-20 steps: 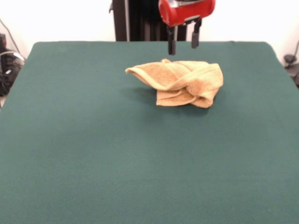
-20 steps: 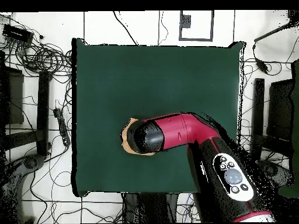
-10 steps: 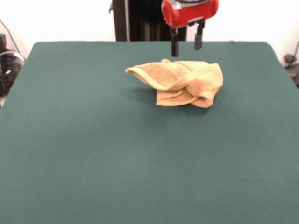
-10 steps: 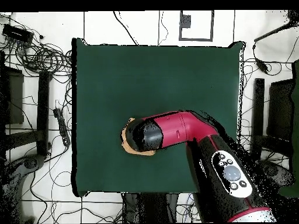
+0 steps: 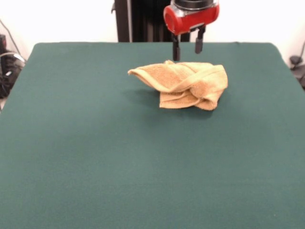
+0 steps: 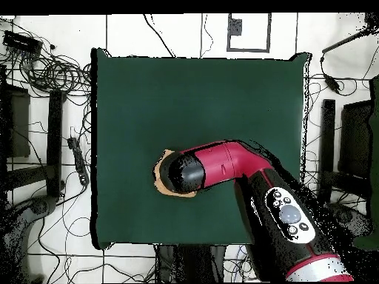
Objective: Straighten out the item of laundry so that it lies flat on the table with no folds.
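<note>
The mustard-tan towel (image 5: 183, 84) lies crumpled in a folded heap on the far half of the green table (image 5: 119, 157), right of centre in the front view. My gripper (image 5: 188, 50) hangs open high above the heap, its two dark fingers (image 5: 176, 50) apart with nothing between them. From overhead the red and black arm covers most of the towel (image 6: 161, 177), and only a tan sliver shows at its left side; the gripper is hidden under the arm there.
Green cloth (image 6: 192, 103) stretches wide around the towel on every side. Cables and equipment (image 6: 44, 66) lie on the floor beyond the table's edges.
The gripper has shifted slightly left and dipped a little toward the towel. The towel has kept its shape and place.
</note>
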Controlling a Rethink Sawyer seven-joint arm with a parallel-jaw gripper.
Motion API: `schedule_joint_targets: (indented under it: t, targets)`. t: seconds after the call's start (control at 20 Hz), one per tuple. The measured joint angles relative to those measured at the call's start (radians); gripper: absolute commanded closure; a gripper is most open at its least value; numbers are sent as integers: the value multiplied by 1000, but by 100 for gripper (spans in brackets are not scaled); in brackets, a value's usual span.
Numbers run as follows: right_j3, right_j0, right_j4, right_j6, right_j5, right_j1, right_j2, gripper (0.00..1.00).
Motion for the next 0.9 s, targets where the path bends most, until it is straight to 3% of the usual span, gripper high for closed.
schedule_joint_targets:
  t: [0.9]
  targets:
    - [-3,-32,-28,0,59,0,48,0]
